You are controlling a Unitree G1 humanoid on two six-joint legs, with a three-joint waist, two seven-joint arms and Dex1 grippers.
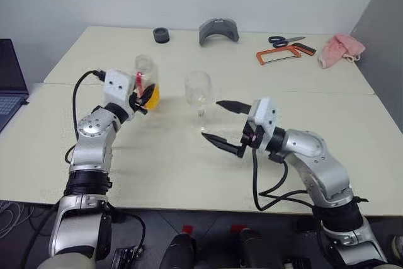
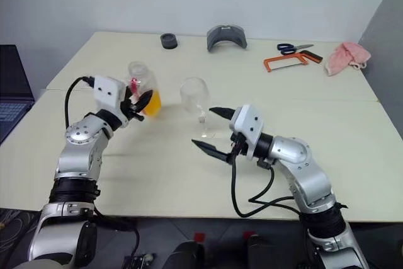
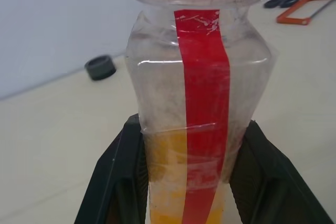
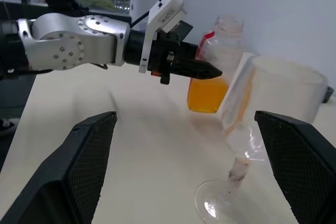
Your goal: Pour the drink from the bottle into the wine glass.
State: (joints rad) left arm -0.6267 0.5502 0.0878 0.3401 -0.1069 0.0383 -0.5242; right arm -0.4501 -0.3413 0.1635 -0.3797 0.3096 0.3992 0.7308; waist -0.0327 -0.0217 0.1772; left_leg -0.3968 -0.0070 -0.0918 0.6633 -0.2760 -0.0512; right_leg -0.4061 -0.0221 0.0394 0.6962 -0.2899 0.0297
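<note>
The bottle (image 1: 145,75) is held nearly upright above the left of the table, clear with a red strip, its neck uncapped. The orange drink (image 1: 153,96) fills its lower part. My left gripper (image 1: 143,97) is shut on the bottle; in the left wrist view its black fingers (image 3: 119,178) press both sides of the bottle (image 3: 199,103). The empty wine glass (image 1: 199,90) stands upright to the right of the bottle. My right gripper (image 1: 210,118) is open just right of the glass, its tips level with the stem, touching nothing. In the right wrist view the glass (image 4: 273,98) is ahead of the spread fingers (image 4: 79,166).
Along the table's far side lie a black ring (image 1: 161,34), a grey curved piece (image 1: 219,31), scissors (image 1: 286,40), an orange hacksaw (image 1: 284,53) and a pink cloth (image 1: 340,50). A laptop (image 1: 9,83) sits at the far left.
</note>
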